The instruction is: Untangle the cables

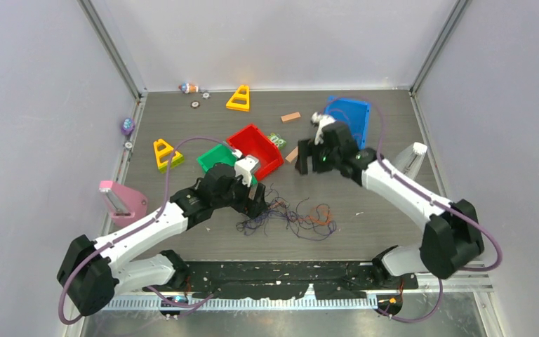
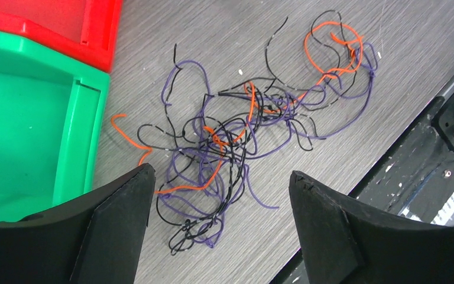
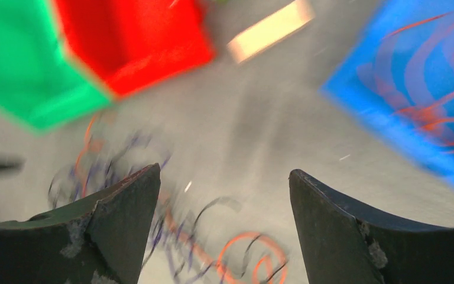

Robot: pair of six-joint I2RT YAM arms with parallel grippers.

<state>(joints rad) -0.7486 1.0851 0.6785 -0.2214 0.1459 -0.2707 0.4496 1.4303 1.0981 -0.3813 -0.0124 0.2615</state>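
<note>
A: How do the left jaws stand?
B: Spread wide, gripping nothing. The cables (image 2: 224, 148) lie on the counter (image 2: 354, 106) straight ahead, and their near end reaches into the gap between the jaws. The green bin (image 2: 29, 118) sits just beside them.
A: And the right jaws?
B: Spread too, and empty. That view is blurred, but loose loops show below and ahead, with the blue bin (image 3: 414, 89) off to one side.
A: Which arm is nearer?
B: The left. From above, its jaws are just beside the left end of the cables. The right jaws hang farther back, between the red bin (image 1: 256, 147) and the blue bin.
A: Which way do the cables run?
B: Their long axis goes side to side along the near edge. The dense knot is toward the left, and an orange loop (image 2: 331, 25) lies loose at the right end.
A: So the move?
B: I'd judge the left pins the knot while the right comes forward for that loop, pulling along the axis.
</note>
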